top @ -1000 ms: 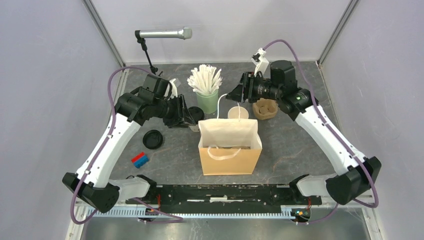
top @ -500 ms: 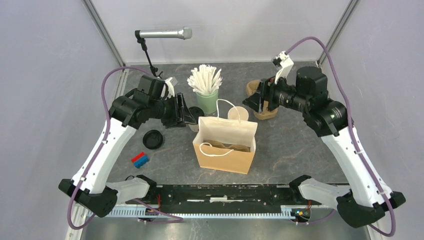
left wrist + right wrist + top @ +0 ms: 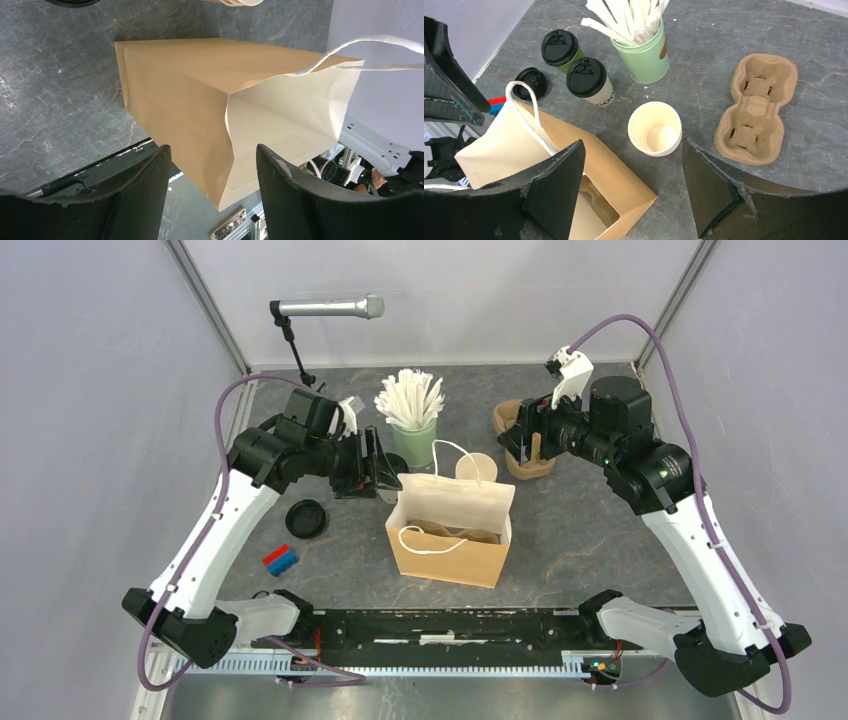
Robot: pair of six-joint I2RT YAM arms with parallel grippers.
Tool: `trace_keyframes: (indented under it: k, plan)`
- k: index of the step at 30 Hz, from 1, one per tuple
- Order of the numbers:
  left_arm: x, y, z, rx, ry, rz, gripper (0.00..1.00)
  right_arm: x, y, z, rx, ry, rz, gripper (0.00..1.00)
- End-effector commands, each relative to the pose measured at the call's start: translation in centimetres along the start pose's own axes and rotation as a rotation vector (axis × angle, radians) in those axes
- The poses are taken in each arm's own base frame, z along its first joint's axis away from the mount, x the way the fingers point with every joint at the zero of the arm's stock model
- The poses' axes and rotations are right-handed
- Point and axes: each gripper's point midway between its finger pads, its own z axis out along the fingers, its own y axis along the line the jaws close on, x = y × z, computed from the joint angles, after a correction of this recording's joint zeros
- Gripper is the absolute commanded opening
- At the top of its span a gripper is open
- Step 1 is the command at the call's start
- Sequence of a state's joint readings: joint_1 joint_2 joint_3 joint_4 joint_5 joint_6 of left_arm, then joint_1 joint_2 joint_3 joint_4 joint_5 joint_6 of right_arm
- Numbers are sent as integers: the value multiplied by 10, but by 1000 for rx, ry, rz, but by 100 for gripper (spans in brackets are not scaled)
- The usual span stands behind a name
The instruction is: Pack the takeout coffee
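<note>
Two takeout coffee cups with black lids show in the right wrist view: an olive-green one (image 3: 560, 48) and a white printed one (image 3: 589, 80), upright side by side behind the brown paper bag (image 3: 574, 165). In the top view my left arm hides them. The bag (image 3: 450, 535) stands open at the table's middle. My left gripper (image 3: 380, 465) (image 3: 212, 170) hovers open at the bag's back left corner, holding nothing. Above the pulp cup carrier (image 3: 535, 468), my right gripper (image 3: 522, 435) (image 3: 631, 170) is open and empty.
A mint-green cup of white sticks (image 3: 413, 440) and a stack of lidless cream cups (image 3: 476, 466) stand behind the bag. A loose black lid (image 3: 305, 518) and red and blue blocks (image 3: 281, 559) lie at the left. A microphone (image 3: 325, 308) stands at the back.
The right arm swung right and up, from the bag's handle to the pulp carrier. Both grippers opened wider. The bag slid a little left and turned.
</note>
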State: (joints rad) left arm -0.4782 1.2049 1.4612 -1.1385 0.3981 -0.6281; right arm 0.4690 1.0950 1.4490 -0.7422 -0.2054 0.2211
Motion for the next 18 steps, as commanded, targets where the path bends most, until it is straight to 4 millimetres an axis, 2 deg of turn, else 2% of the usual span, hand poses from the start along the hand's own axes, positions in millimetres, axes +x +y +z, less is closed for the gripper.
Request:
trace_keyframes:
  k: [1, 8, 10, 14, 18]
  plan:
    - [6, 2, 5, -24, 35, 66, 69, -23, -11, -5, 69, -75, -37, 77]
    - [17, 5, 17, -96, 94, 110, 60, -20, -18, -1, 99, -80, -54, 77]
    - [21, 3, 17, -109, 115, 128, 54, -20, -20, 2, 103, -74, -57, 77]
    - [29, 3, 8, -128, 147, 122, 20, -19, -20, 7, 98, -78, -68, 77]
    - [41, 13, -12, -189, 182, 117, 4, -15, -18, 12, 72, -79, -88, 77]
